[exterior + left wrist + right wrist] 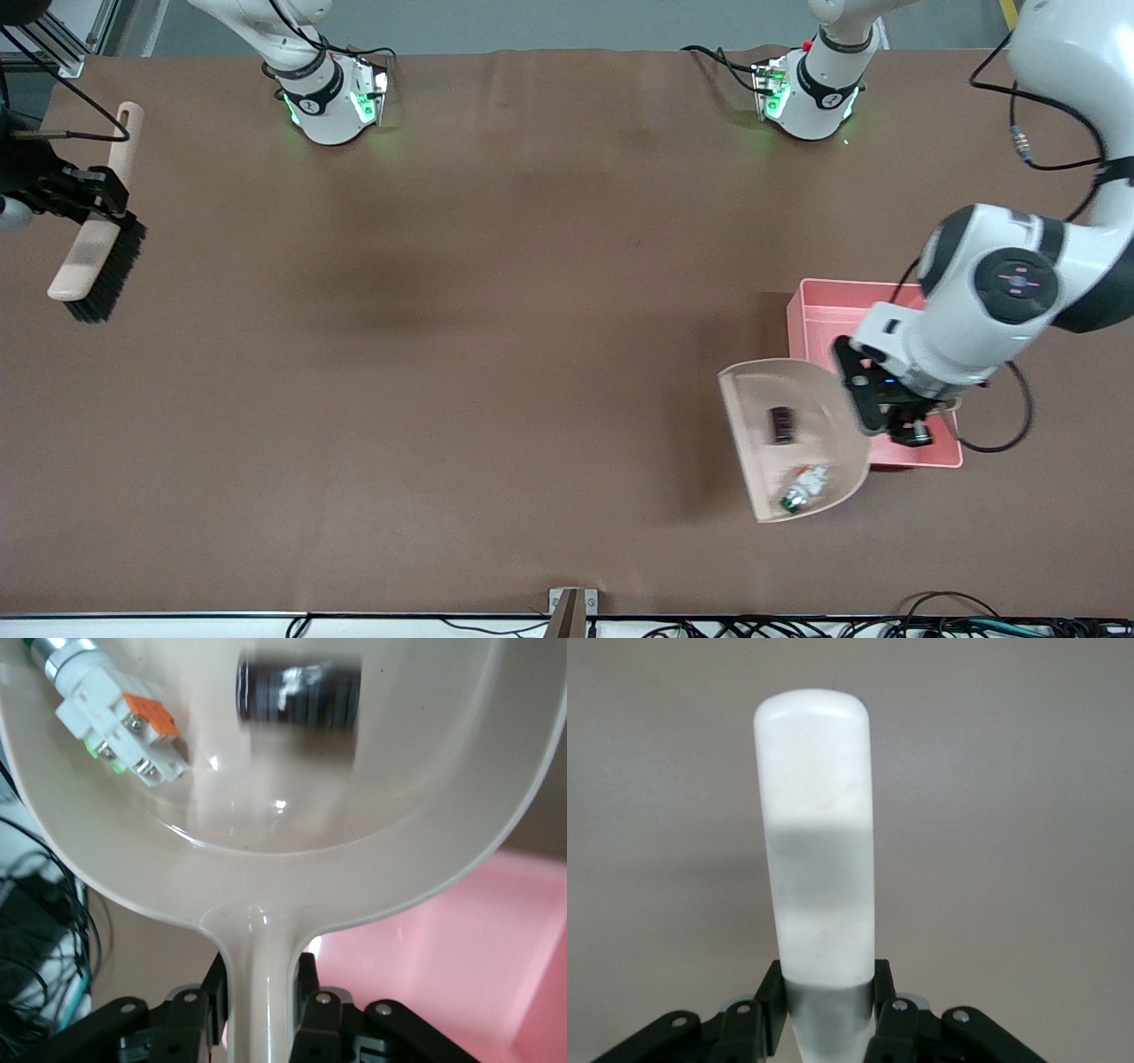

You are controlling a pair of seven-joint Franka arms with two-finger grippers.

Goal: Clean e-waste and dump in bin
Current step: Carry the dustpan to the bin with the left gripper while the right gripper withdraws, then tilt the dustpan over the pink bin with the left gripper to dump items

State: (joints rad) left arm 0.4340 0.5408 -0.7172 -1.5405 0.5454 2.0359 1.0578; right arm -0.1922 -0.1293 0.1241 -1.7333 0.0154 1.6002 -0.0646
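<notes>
My left gripper (895, 416) is shut on the handle of the beige dustpan (788, 439) and holds it in the air beside the pink bin (811, 310). Both pieces of e-waste lie in the pan: the white-and-green component (804, 487) and the dark cylinder (781, 424). In the left wrist view the component (115, 722) and the blurred cylinder (297, 693) sit in the pan (425, 806), with the bin (461, 966) below it and the gripper (261, 1005) on the handle. My right gripper (93, 190) is shut on the brush handle (818, 842) at the right arm's end of the table.
The brush (97, 239) has a pale pink handle and black bristles. Cables hang from the left arm over the bin. A small bracket (571, 607) sits at the table edge nearest the camera.
</notes>
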